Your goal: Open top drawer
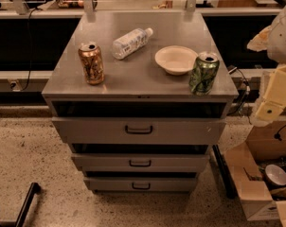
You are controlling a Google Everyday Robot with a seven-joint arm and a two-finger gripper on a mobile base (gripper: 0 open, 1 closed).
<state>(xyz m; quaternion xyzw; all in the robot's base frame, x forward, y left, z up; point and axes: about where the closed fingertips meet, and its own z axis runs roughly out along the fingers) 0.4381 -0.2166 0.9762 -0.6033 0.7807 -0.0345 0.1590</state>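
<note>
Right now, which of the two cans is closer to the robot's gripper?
The green can, at the front right corner of the cabinet, closest to the gripper at the picture's right edge. The copper can stands on the left side.

The right edge cuts off the pincer [271, 107], and shadow hides the inside of the top drawer [181, 131].

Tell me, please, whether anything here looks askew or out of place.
The water bottle lies on its side on the cabinet top; the green can stands upright. The gripper hangs at the right, off the top drawer.
</note>
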